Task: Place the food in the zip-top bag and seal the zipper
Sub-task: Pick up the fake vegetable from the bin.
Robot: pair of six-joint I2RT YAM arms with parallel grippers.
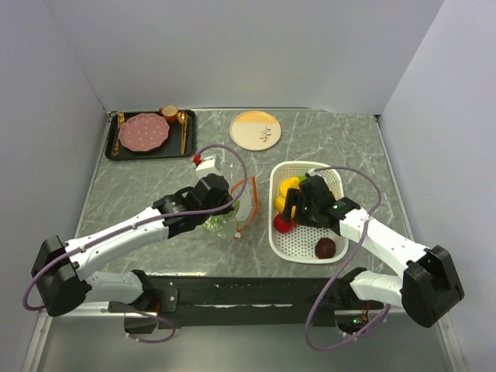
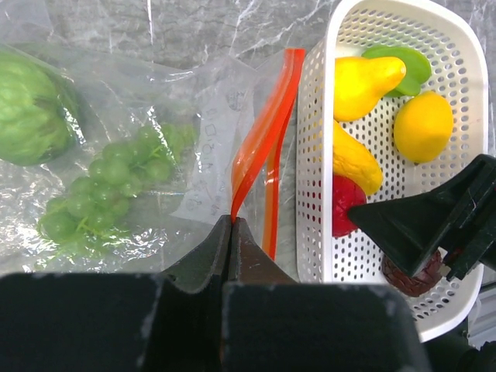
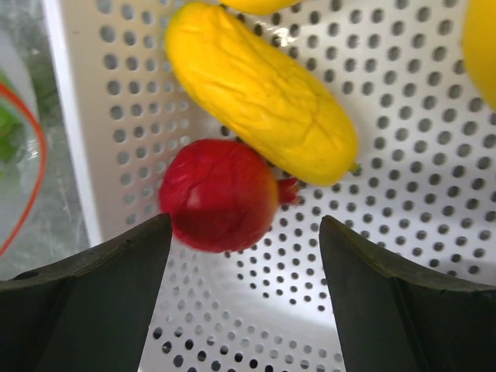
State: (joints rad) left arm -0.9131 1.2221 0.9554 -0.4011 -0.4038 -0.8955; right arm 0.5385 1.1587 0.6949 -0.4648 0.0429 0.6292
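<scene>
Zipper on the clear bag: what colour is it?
The zipper is orange-red, clearest in the left wrist view.

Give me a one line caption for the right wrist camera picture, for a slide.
Right gripper, open, poised over the red ball beside a yellow piece in the white perforated basket.

Zip-top bag (image 2: pixel 155 101): faint grey print (image 2: pixel 223 118), too blurry to read; no other legible txt/nos
</scene>
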